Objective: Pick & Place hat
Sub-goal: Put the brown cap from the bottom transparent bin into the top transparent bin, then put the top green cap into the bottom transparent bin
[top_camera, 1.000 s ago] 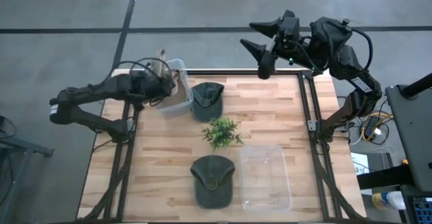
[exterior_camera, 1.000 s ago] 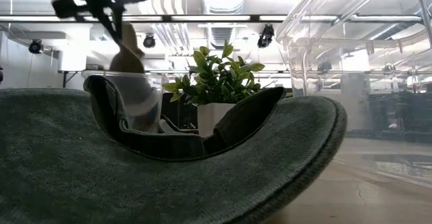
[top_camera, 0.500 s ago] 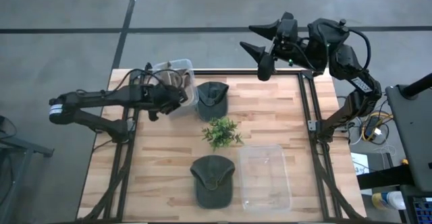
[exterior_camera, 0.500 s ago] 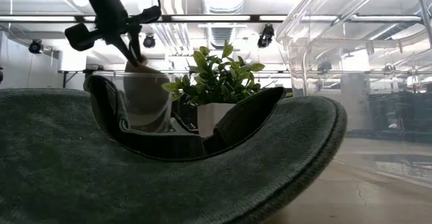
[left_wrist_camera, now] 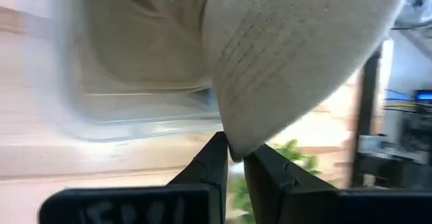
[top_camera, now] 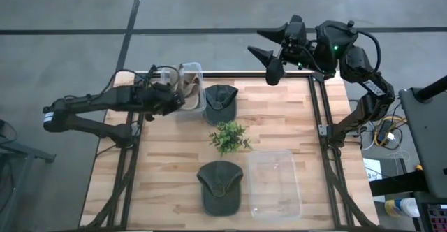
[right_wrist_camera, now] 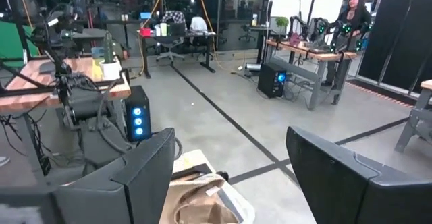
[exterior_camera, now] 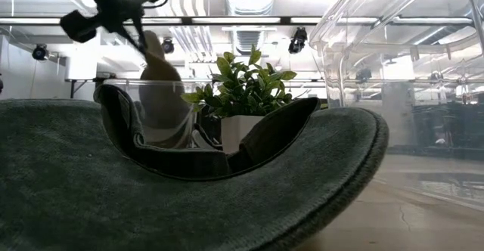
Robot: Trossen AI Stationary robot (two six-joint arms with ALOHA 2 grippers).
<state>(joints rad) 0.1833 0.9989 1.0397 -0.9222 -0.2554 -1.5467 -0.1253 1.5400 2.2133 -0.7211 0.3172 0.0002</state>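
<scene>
Left gripper (top_camera: 170,96), seen from above, pinches a beige hat (top_camera: 186,87) over a clear plastic bin (top_camera: 190,71) at the far left corner of the slatted wooden table (top_camera: 279,127). Two dark green caps (top_camera: 220,103) (top_camera: 221,185), a leafy plant (top_camera: 228,135) and a second clear bin (top_camera: 275,183), holding nothing visible, lie nearby. Right gripper (top_camera: 267,50) hangs beyond the far edge, fingers spread wide.

Low view: the near cap's felt-like brim (exterior_camera: 189,198) fills the foreground; the beige hat (exterior_camera: 162,92) hangs partly inside the bin.

Left wrist view: dark fingers (left_wrist_camera: 212,160) clamp the hat's woven brim (left_wrist_camera: 297,55) above the translucent bin (left_wrist_camera: 135,113).

Right wrist view: a person (right_wrist_camera: 352,11) stands by distant desks.
</scene>
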